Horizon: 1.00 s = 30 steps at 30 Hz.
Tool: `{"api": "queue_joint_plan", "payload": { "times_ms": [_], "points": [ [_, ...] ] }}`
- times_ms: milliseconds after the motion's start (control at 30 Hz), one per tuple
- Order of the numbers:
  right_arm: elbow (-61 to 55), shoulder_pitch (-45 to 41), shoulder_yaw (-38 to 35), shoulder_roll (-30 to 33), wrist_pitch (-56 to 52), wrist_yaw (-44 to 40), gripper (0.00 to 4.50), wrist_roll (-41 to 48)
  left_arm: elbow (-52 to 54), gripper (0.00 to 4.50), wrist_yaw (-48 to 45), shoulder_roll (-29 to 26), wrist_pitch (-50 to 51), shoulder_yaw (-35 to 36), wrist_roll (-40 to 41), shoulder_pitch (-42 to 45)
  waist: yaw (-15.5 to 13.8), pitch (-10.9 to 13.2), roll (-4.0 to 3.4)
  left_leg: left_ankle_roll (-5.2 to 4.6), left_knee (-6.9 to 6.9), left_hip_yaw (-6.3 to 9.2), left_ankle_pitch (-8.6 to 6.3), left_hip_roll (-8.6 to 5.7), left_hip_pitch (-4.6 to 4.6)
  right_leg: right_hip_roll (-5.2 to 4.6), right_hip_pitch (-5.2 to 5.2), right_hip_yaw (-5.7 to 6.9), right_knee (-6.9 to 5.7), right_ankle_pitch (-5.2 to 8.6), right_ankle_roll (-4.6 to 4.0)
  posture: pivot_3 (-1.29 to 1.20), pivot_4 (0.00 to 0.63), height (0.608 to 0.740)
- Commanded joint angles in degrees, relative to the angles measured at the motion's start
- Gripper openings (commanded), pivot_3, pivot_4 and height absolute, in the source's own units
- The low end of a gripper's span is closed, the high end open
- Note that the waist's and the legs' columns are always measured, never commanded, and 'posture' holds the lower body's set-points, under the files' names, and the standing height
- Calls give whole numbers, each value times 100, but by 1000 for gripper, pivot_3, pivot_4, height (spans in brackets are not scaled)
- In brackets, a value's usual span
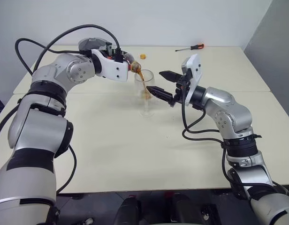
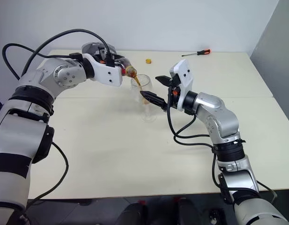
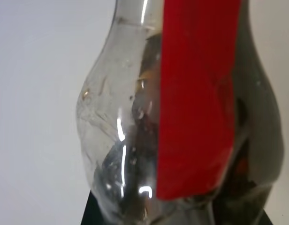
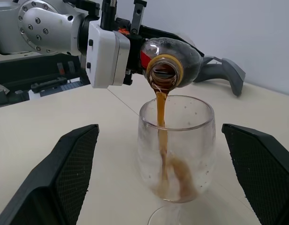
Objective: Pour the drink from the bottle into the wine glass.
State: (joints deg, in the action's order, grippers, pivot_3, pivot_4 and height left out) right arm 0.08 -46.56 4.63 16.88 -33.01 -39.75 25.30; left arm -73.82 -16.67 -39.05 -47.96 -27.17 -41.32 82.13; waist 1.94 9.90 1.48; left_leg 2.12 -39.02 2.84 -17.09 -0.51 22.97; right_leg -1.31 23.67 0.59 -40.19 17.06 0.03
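From the head camera, you are looking at the left pincer [image 1: 126,60] holding the bottle [image 1: 131,65] tipped over, its open mouth just above the rim of the wine glass [image 1: 145,93]. A thin stream of the drink [image 1: 140,79] is falling into the bowl, where dark brown liquid is gathering. The glass is standing upright on the pale worktop [image 1: 135,154], near its middle. Your right pincer [image 1: 159,82] is hanging wide apart just beside the bowl, one black finger above and one at bowl height, neither seen gripping the glass. A small yellow-orange cap [image 1: 142,56] is lying on the worktop beyond the bottle, and a red-handled screwdriver [image 1: 190,47] is resting near the far edge.

In the left wrist camera, the bottle [image 3: 182,117] is sitting close up, its clear belly and red label strip [image 3: 196,98] clamped in that pincer.

In the right wrist camera, your two black fingers [image 4: 60,178] are standing wide on either side of the wine glass [image 4: 175,145], apart from it, while the drink [image 4: 162,122] is running from the bottle's mouth [image 4: 163,74] into the bowl.
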Motion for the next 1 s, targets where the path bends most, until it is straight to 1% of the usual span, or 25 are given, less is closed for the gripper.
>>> {"api": "queue_joint_plan", "payload": {
  "times_ms": [33,1000],
  "points": [
    [-259,-40,-51,5,59,20,4500,-19,78,1004,199,-55,-2,-36,-64,331,0,0,0,0,0,0,0,0,0,0,0,0,0,0,0,0,150,740],
    [-128,-122,-88,-62,144,11,4500,-80,-32,1004,395,-63,13,-332,-309,649,3,0,0,0,-2,-13,0,0,5,-1,29,-7,-37,0,0,0,150,740]
  ]
}}
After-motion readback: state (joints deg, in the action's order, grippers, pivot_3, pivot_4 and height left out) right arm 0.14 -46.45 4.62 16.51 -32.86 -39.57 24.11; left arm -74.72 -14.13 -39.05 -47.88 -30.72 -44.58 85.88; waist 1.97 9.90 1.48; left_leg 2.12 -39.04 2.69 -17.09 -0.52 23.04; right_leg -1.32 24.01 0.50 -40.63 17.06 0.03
